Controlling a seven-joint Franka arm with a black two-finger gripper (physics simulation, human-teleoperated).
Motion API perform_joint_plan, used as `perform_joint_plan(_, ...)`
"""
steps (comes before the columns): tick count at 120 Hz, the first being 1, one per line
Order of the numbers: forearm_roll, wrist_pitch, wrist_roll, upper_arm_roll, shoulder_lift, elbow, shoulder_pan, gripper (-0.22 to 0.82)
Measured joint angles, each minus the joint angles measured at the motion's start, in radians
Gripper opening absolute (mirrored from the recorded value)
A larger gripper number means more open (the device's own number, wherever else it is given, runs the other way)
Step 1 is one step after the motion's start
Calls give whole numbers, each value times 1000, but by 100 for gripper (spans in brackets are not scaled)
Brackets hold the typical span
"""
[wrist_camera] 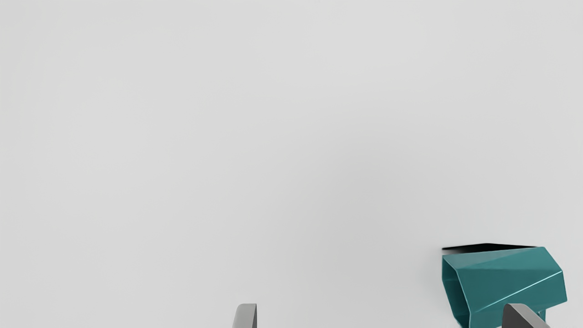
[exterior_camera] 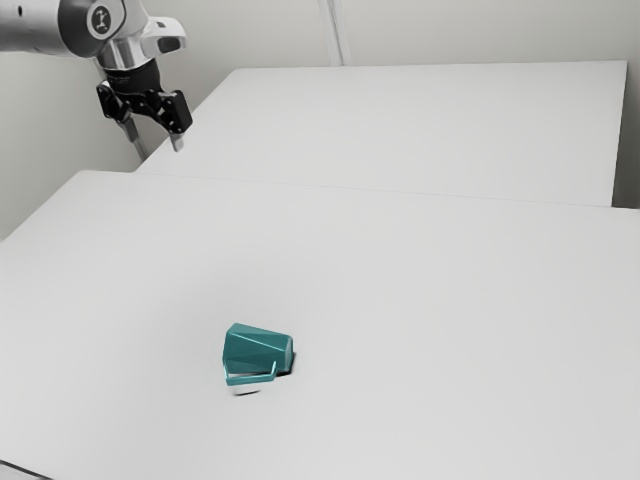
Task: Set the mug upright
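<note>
Mug point(exterior_camera: 258, 350) lies on its side on the white table point(exterior_camera: 450, 300), well apart from the gripper point(exterior_camera: 155, 138). Long axis runs approx. L–R across the exterior view, w/ the wider end to the exterior view's left & a slight slant. In the wrist view its open mouth faces in toward the gap betw. the fingers point(wrist_camera: 246, 315); one fingertip overlaps part of the mug there. It's teal, faceted, w/ flat angular sides & an angular handle point(exterior_camera: 251, 380). Arm point(exterior_camera: 55, 25) comes in at the exterior view's upper left, hand raised, fingers pointing down, spread wide apart w/ nothing betw. them. Another white surface point(exterior_camera: 430, 120) sits beyond the table, pale wall point(exterior_camera: 480, 30) behind.
</note>
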Motion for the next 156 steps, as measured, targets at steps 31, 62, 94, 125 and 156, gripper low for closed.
perform_joint_plan(31,-81,24,-9,0,-70,-88,15,59)
perform_joint_plan(62,-318,177,-70,20,-224,-399,45,59)
perform_joint_plan(94,-512,373,-96,77,-327,-745,44,59)
perform_joint_plan(125,-653,546,-48,124,-343,-951,36,59)
perform_joint_plan(156,-785,674,34,129,-377,-1113,34,59)
